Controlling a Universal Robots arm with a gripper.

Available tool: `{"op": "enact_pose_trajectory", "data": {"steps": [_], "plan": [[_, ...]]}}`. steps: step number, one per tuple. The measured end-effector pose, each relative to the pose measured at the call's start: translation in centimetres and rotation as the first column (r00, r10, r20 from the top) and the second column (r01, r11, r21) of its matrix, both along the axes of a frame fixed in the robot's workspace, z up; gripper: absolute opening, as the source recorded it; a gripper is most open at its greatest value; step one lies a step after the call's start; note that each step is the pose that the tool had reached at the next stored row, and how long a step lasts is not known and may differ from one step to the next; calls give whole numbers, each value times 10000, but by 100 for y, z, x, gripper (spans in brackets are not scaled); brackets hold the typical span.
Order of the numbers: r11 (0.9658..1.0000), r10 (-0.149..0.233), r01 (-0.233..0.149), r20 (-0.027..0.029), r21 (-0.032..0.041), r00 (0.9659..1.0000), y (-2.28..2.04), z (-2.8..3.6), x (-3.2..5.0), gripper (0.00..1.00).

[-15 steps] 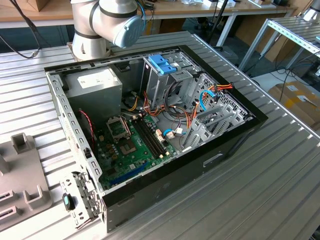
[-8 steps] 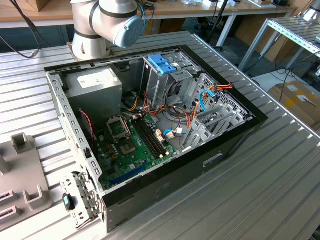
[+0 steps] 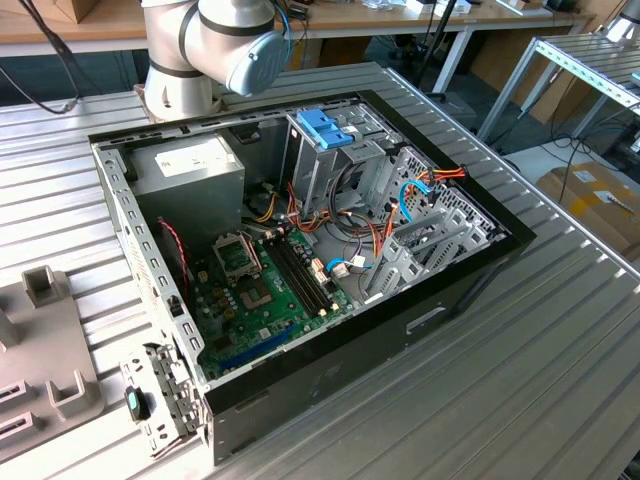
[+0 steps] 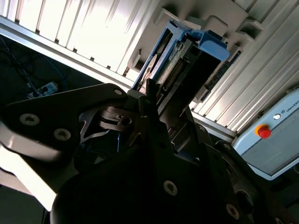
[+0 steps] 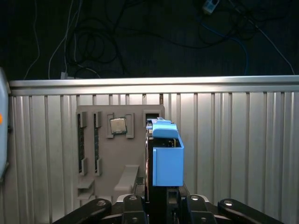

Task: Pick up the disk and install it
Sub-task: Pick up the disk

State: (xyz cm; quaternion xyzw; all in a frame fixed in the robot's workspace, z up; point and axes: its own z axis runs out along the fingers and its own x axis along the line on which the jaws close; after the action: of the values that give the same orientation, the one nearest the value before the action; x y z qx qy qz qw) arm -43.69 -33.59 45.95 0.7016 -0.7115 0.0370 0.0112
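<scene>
In both wrist views the disk stands on edge in its light-blue carrier rail. Its near end sits between the dark fingers of my gripper, which is shut on it. Behind the disk lies a grey holder tray on the ribbed metal table. The disk's far end is well clear of the tray. In the exterior view the open computer case lies on the table, with a metal drive cage topped by a darker blue bracket.
A small square chip rests in a pocket of the tray. The grey tray sits at the exterior view's left, beside the case. Orange and blue cables cross the case interior. The arm's base stands behind the case.
</scene>
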Motion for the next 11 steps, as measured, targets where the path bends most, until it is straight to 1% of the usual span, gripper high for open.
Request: {"op": "enact_pose_trajectory", "data": {"steps": [5, 11], "plan": [[10000, 0, 0, 0, 0, 10000, 0, 75, 0, 35], [10000, 0, 0, 0, -4, 10000, 1, 83, 1, 35]]}}
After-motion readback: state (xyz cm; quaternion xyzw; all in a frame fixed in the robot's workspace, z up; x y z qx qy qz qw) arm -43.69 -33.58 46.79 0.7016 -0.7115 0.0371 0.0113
